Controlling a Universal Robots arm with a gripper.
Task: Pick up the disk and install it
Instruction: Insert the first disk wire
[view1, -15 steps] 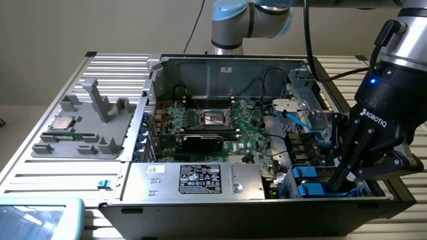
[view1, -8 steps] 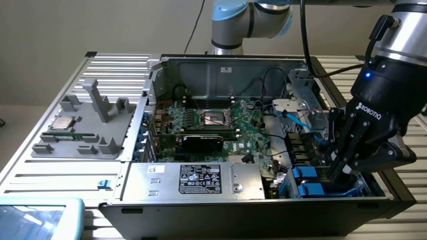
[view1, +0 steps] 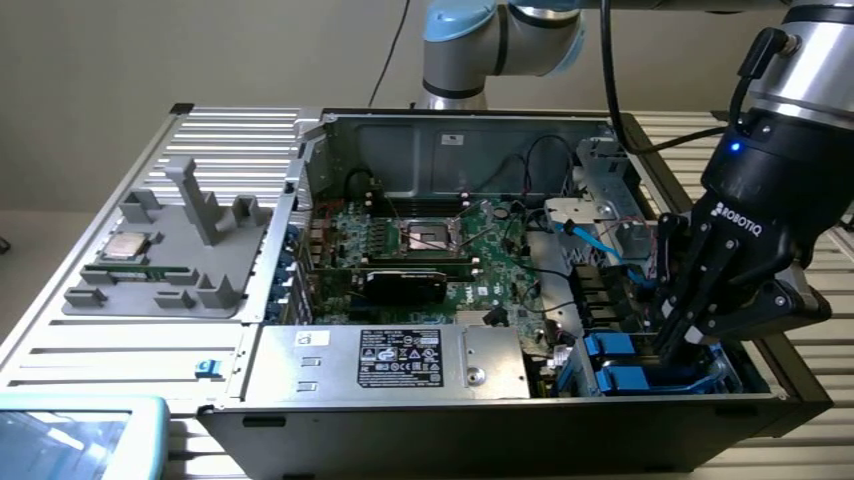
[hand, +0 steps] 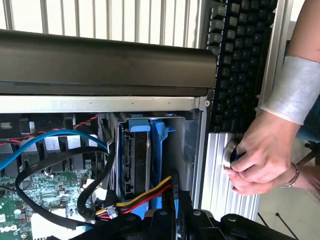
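**Connecting the disk: a straight push, other cables kept clear**

The fingers are drawn together with the power lead's black connector between them. Their tips reach down into the drive cage at the front corner of the computer case, on the exterior view's right. The disk stands on edge in that cage, held in its blue carrier, just beside the tips. Whether they actually touch it I cannot tell.

By the look of it the disk is already in its slot, so the step in hand is bringing the power lead's connector to it. Done well, the push bears on the connector's body, not the wires, and runs in line with the socket. A tilted push would likely jam the connector in its socket.

The yellow, red and black power lead runs to the connector between the fingertips, and a blue data cable arcs nearby. The blue cable could be pinched.

Outside the case wall, a person's hand holds a small round object at the worktop edge, near a keyboard.
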